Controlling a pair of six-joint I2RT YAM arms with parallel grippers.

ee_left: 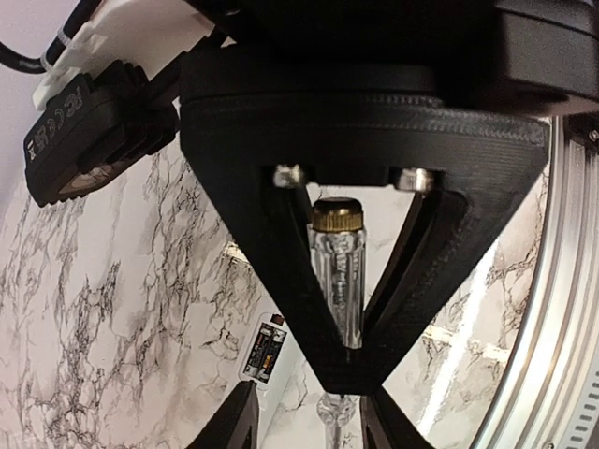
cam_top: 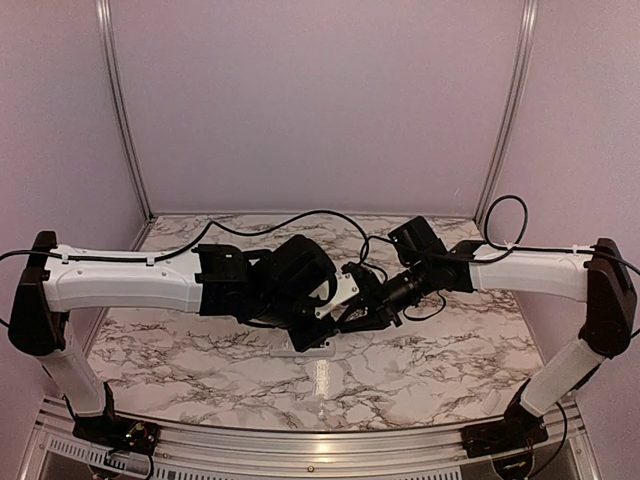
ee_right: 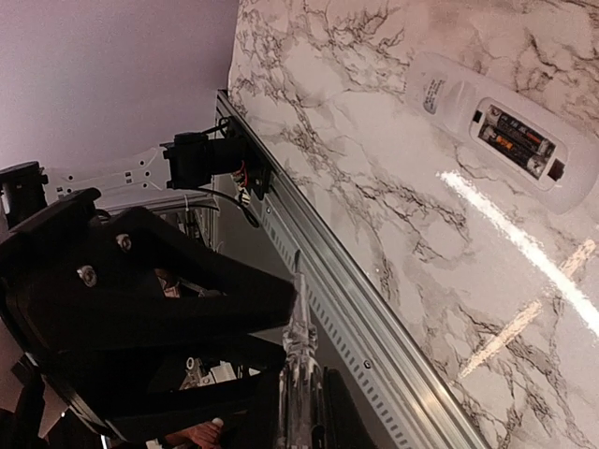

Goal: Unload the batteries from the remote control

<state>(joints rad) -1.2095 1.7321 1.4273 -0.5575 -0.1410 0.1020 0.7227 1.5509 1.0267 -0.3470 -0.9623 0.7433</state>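
The table (ee_right: 374, 196) top was glossy and smooth with a marble pattern, edged by a dull, slotted metal rail (ee_right: 346, 323). The remote control (ee_right: 454, 117) was smooth white plastic, and its batteries (ee_right: 518, 140) had dark printed wraps. The screwdriver (ee_left: 337, 276) had a clear glossy plastic handle with a brass-coloured cap. The right gripper (ee_left: 344, 360) was matt black plastic, finely ridged.

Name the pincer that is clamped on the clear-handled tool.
The right pincer: its fingers meet on the clear-handled tool, while the left pincer's fingers stand apart around it.
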